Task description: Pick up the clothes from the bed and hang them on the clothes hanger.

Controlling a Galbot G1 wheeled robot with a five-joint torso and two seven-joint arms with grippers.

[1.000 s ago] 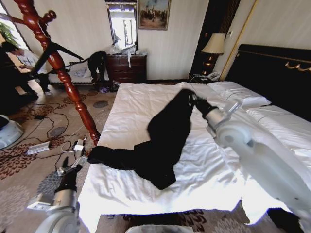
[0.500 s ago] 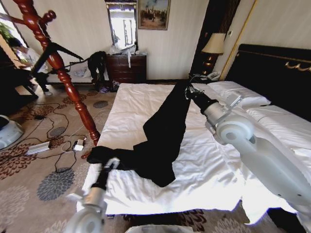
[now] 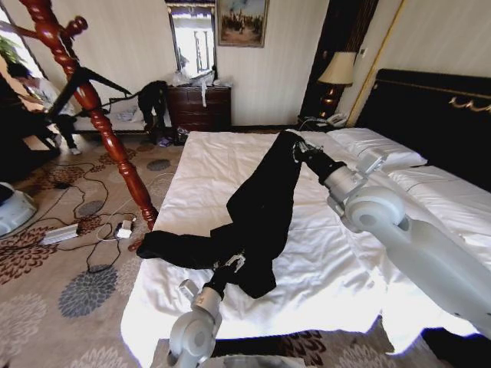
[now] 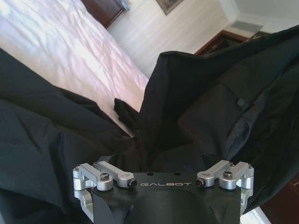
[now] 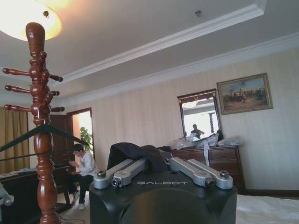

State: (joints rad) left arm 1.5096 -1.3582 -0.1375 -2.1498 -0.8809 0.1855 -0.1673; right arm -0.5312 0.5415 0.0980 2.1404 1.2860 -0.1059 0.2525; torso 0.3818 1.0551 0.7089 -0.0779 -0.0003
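Observation:
The clothes (image 3: 257, 207), one long black garment, stretch diagonally across the white bed (image 3: 337, 268). My right gripper (image 3: 298, 147) is shut on the garment's upper end and holds it raised above the duvet near the pillows. In the right wrist view that bunched black cloth (image 5: 135, 151) sits between the closed fingers of the right gripper (image 5: 159, 159). My left gripper (image 3: 230, 263) is at the garment's lower edge near the bed's foot. The left wrist view shows the left gripper (image 4: 163, 163) open, with black folds (image 4: 46, 130) right against it. The red-brown clothes hanger (image 3: 92, 103) (image 5: 42, 140) stands on the carpet left of the bed.
A thin black coat hanger hangs on the stand. Cables and a power strip (image 3: 61, 232) lie on the carpet beside the bed. A dark dresser (image 3: 199, 107) stands against the far wall. The lamp (image 3: 337, 73) and black headboard (image 3: 437, 115) bound the right.
My left arm has swung from over the carpet onto the bed, reaching the garment's lower edge. My right gripper has lifted the garment's upper end, stretching the cloth.

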